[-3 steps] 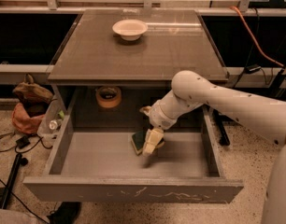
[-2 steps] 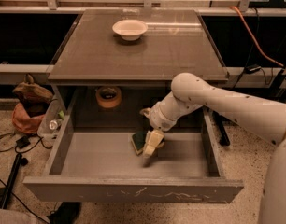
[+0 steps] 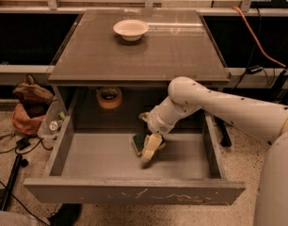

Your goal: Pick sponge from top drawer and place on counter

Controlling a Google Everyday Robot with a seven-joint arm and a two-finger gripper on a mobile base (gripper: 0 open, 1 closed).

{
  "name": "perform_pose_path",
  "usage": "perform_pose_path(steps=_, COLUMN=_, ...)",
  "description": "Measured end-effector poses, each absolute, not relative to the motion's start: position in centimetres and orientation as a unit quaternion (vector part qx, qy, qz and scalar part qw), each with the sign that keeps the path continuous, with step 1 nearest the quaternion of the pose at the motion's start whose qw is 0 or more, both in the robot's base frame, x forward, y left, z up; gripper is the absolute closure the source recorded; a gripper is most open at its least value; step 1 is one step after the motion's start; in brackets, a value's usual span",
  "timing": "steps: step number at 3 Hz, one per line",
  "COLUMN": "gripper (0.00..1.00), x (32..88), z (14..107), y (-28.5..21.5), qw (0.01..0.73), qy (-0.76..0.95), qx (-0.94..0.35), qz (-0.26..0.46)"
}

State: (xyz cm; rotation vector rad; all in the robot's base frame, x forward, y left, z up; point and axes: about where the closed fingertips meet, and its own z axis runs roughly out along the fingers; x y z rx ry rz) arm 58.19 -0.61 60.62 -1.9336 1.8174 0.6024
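The sponge point(image 3: 140, 141), dark green over yellow foam, sits tilted on the grey floor of the open top drawer point(image 3: 101, 157), near its middle. My gripper point(image 3: 148, 150) reaches down into the drawer from the right and is open over the sponge, partly covering it. The white arm point(image 3: 214, 105) passes in front of the front edge of the counter point(image 3: 144, 55), the flat grey-brown top above the drawer.
A white bowl point(image 3: 131, 29) stands at the back of the counter. A roll of tan tape point(image 3: 109, 97) lies at the back of the drawer. Bags and cables point(image 3: 28, 109) lie on the floor to the left. An orange cable point(image 3: 257, 36) runs at the right.
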Motion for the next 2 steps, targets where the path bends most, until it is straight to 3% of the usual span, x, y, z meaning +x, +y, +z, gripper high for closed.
perform_pose_path(steps=1, gripper=0.11, x=58.11, z=60.36, y=-0.48, qw=0.206, qy=0.653, qx=-0.696, qz=0.216)
perform_pose_path(steps=2, gripper=0.34, x=58.11, z=60.36, y=-0.48, qw=0.206, qy=0.653, qx=-0.696, qz=0.216)
